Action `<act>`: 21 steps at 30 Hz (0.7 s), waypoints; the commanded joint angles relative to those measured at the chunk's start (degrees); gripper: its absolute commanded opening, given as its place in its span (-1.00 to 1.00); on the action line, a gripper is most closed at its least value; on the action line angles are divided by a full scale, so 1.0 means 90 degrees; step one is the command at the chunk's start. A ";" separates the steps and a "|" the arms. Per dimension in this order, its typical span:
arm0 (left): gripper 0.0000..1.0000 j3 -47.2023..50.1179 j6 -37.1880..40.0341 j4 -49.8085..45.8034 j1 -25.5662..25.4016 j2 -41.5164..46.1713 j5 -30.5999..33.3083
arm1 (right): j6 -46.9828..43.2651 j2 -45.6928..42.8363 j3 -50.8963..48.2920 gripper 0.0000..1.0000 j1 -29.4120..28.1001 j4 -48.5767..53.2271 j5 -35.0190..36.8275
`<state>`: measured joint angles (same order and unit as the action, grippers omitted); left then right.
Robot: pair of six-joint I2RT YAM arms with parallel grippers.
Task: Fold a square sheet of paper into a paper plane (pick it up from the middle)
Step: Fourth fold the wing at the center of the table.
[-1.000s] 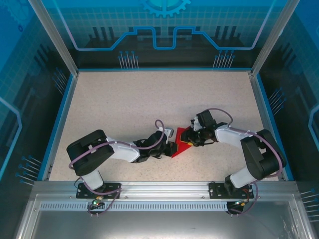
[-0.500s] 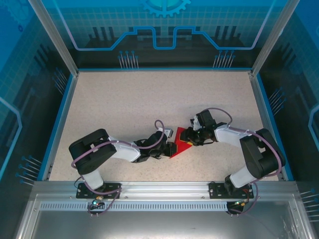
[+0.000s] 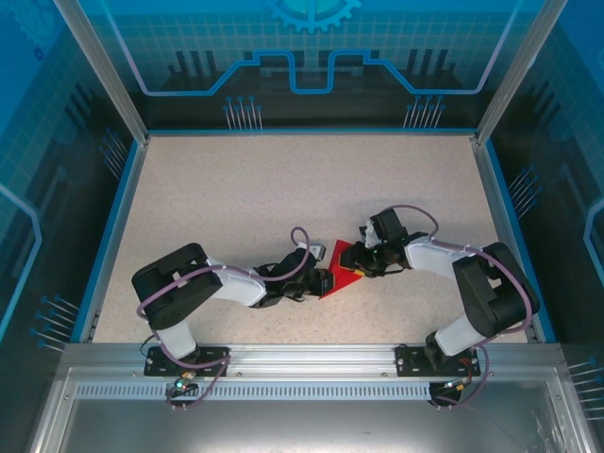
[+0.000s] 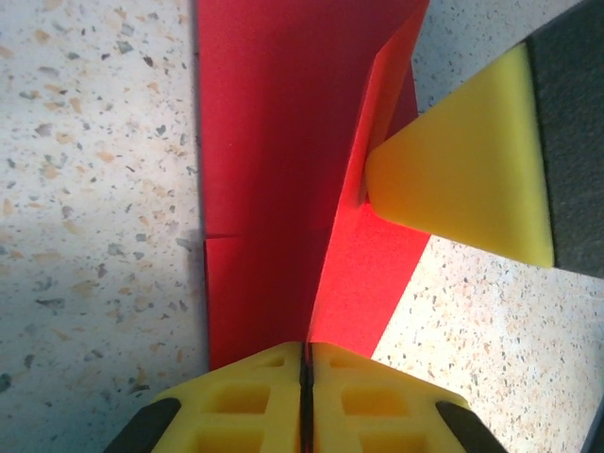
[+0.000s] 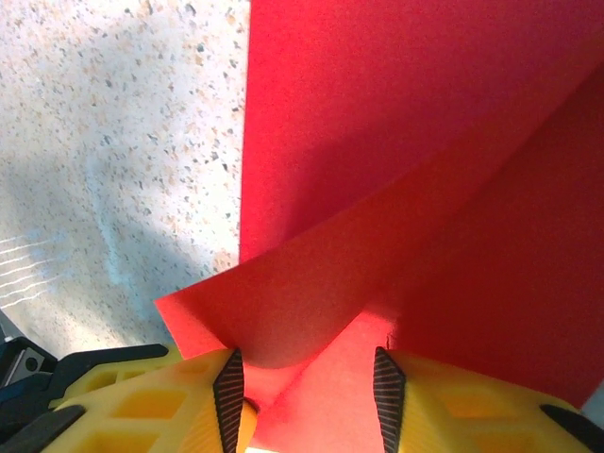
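The red square sheet of paper [image 3: 346, 272], partly folded, lies on the table between the two arms. My left gripper [image 3: 324, 282] is at its left edge. In the left wrist view that gripper [image 4: 307, 347] is shut on a raised crease of the sheet [image 4: 274, 142]. My right gripper [image 3: 364, 263] is at the sheet's right side. In the right wrist view it [image 5: 307, 379] stands open, with the paper [image 5: 396, 123] lying between its fingers and a lifted flap [image 5: 311, 283] curling up in front of them. One right finger [image 4: 462, 170] presses against an upright fold.
The speckled table [image 3: 236, 198] has a blue rim [image 3: 113, 226] on the left, back and right. Metal frame posts [image 3: 99, 71] rise at the back corners. An aluminium rail [image 3: 302, 354] carrying both arm bases runs along the near edge.
The right arm has edged slightly to the left against the paper. The left arm and the sheet have barely moved.
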<state>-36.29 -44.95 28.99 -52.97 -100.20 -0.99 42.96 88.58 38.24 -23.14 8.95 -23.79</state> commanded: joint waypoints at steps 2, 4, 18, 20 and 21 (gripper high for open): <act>-0.79 -0.0096 -0.0088 -0.0111 0.0065 -0.0106 -0.0133 | -0.0087 0.0217 0.0090 -0.10 -0.0112 0.0182 0.0190; -0.78 -0.0102 -0.0095 -0.0107 0.0074 -0.0126 -0.0160 | -0.0059 0.0288 0.0125 -0.10 -0.0141 0.0270 0.0276; -0.38 -0.0003 -0.0240 -0.0468 0.0249 0.0371 -0.0282 | 0.0089 0.0789 0.0522 -0.07 -0.0279 0.1200 0.0944; -0.31 0.0078 -0.0250 -0.0726 0.0297 0.0669 -0.0102 | 0.0119 0.0863 0.0580 -0.07 -0.0300 0.1320 0.1041; -0.29 0.0122 -0.0273 -0.0893 0.0323 0.0828 0.0008 | 0.0137 0.0904 0.0613 -0.07 -0.0317 0.1403 0.1094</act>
<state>-36.34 -46.65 25.63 -50.94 -97.10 -3.01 43.53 93.27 44.27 -24.88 15.99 -20.10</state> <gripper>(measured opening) 0.350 0.463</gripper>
